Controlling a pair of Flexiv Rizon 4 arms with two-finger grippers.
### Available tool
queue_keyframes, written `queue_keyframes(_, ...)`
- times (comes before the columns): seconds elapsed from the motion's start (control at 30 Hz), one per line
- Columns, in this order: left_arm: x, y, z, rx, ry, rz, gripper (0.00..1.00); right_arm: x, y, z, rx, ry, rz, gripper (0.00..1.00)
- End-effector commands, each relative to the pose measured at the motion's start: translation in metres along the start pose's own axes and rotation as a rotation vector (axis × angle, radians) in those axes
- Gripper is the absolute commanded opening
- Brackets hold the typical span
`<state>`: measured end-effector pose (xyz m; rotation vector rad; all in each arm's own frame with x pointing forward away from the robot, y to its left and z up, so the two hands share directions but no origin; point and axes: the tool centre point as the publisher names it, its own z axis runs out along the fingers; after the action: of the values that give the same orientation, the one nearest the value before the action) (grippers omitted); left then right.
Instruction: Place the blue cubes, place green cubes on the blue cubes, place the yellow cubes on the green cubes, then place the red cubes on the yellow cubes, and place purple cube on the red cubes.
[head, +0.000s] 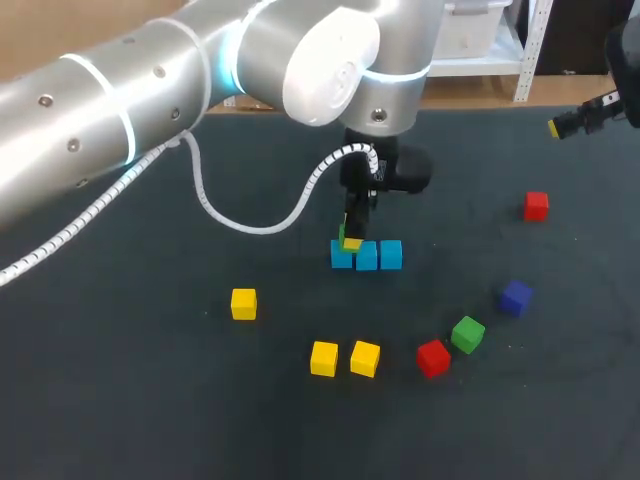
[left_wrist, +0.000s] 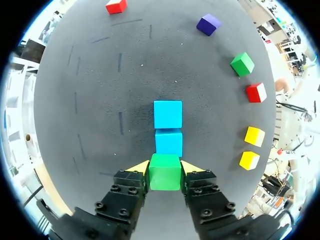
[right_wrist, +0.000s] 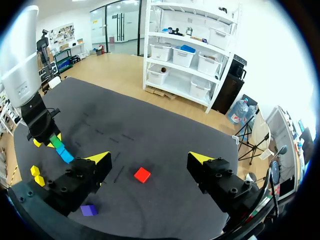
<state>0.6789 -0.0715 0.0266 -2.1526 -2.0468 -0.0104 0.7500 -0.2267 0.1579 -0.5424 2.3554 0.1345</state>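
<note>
Three blue cubes (head: 366, 255) lie in a row at the table's middle. My left gripper (head: 351, 238) is opening around a green cube (left_wrist: 165, 171) right over the row's left end cube, which the left wrist view hides; two blue cubes (left_wrist: 168, 128) show ahead of the fingers. Whether the green cube touches the blue one I cannot tell. A second green cube (head: 467, 334), a red cube (head: 432, 357) and the purple cube (head: 516, 297) lie at the front right. My right gripper (right_wrist: 150, 159) hangs open high over the far right, above another red cube (right_wrist: 142, 175).
Two yellow cubes (head: 344, 358) sit side by side toward the front of the table, a third yellow cube (head: 243, 303) farther left. The far red cube (head: 536, 206) lies alone at the right. My left arm's white cable (head: 250, 222) loops over the table behind the row.
</note>
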Motion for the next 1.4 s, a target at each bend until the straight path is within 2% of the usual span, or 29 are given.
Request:
queue_keyframes(0.03,-0.001,0.002,0.001,0.008,0.003,0.001,0.41,0.002,0.002,0.001,0.01,-0.008,0.001,1.0)
queue_keyframes(0.07,-0.001,0.002,0.0,0.009,0.003,0.001,0.49,0.002,0.002,0.001,0.01,-0.008,0.001,1.0)
queue_keyframes(0.1,-0.001,0.002,0.0,0.009,0.003,0.002,0.69,0.002,0.002,0.001,0.01,-0.008,0.001,1.0)
queue_keyframes(0.2,-0.001,0.001,0.0,0.009,0.004,0.004,0.97,0.002,0.002,0.001,0.01,-0.008,0.001,1.0)
queue_keyframes(0.23,-0.001,0.001,0.0,0.01,0.002,0.006,1.0,0.002,0.002,0.001,0.01,-0.008,0.001,1.0)
queue_keyframes(0.57,0.007,0.002,-0.008,-0.003,-0.01,-0.027,1.0,0.002,0.002,0.001,0.01,-0.008,0.001,1.0)
queue_keyframes(0.97,0.054,0.0,-0.042,-0.062,-0.059,-0.092,1.0,0.002,0.002,0.001,0.01,-0.008,0.001,1.0)
queue_keyframes(1.4,0.095,-0.001,-0.049,-0.114,-0.089,-0.188,1.0,0.002,0.002,0.001,0.01,-0.008,0.001,1.0)
